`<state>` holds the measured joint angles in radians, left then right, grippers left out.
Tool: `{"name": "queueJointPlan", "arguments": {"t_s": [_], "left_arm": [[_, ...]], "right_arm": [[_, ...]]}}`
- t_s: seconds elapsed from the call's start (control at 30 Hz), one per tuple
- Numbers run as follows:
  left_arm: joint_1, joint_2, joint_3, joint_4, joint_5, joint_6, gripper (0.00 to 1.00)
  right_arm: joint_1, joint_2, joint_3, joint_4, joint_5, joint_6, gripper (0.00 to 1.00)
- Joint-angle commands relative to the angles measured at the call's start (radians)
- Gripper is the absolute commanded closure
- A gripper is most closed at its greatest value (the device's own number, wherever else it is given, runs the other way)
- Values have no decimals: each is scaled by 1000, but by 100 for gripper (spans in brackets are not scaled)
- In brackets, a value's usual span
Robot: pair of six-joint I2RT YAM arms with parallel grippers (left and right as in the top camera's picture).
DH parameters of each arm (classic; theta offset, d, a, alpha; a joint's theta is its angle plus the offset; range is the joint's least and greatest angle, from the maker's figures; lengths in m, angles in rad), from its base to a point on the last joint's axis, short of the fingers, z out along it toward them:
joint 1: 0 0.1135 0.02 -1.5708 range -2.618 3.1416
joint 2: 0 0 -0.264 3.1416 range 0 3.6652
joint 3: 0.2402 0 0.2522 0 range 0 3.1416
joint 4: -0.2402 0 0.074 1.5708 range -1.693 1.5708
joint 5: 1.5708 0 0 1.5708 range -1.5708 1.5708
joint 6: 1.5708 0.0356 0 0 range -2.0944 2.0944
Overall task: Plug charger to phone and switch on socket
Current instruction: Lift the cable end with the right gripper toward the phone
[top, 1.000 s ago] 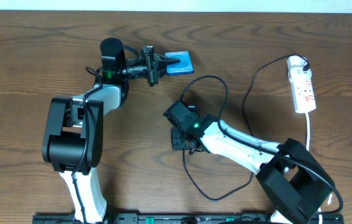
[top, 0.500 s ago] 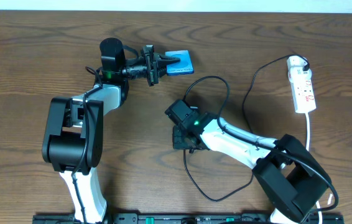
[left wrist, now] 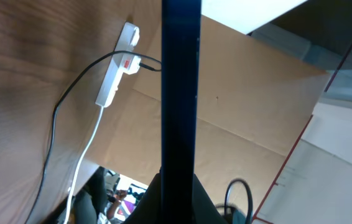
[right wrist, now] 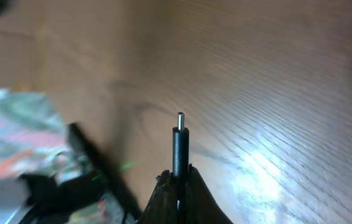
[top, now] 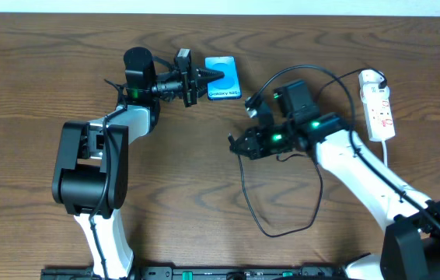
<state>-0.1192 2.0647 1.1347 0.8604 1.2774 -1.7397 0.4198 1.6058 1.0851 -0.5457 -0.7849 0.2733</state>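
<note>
My left gripper [top: 207,75] is shut on the left edge of the phone [top: 223,78], whose blue screen faces up at the back of the table. In the left wrist view the phone [left wrist: 180,87] shows edge-on as a dark bar running up from my fingers [left wrist: 180,190]. My right gripper [top: 235,143] is shut on the plug end of the charger [top: 242,185], below and right of the phone and apart from it. In the right wrist view the plug tip [right wrist: 180,134] sticks out past the fingers [right wrist: 179,177]. The white socket [top: 379,105] lies at the far right.
The charger cable loops across the wooden table toward the front and back up to the socket. The socket's white lead [top: 387,167] runs toward the front beside my right arm. The socket also shows in the left wrist view [left wrist: 116,74].
My right arm has swung up, carrying the charger plug closer to the phone's level. The phone in my left gripper has turned squarer to the table.
</note>
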Motion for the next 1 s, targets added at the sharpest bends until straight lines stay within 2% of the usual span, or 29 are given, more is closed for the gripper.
{"name": "queueJointPlan", "arguments": {"t_s": [0.0,0.2,0.3,0.43,0.6,0.7,0.87,0.97], "left_arm": [[6,-17,31,10,5,79,93],[6,-17,31,21,3,159,93],[-2,-17,31,21,-3,214,93],[-24,-17,31,21,-11,308,93],[-40,-17,31,19,-59,322,93],[-41,-17,31,19,-94,298,93],[-41,-17,31,6,-112,288,93],[-41,-17,31,6,-111,287,93]], "right_arm": [[-71,-5,-56,51,-292,-119,99],[-240,-5,-258,330,-560,-80,99],[-269,-5,-314,436,-577,-8,99],[-269,-5,-379,687,-576,172,99],[-254,-5,-383,875,-542,359,99],[-255,-5,-383,910,-500,469,99],[-256,-5,-383,909,-501,489,99],[-256,-5,-383,908,-536,566,99]]}}
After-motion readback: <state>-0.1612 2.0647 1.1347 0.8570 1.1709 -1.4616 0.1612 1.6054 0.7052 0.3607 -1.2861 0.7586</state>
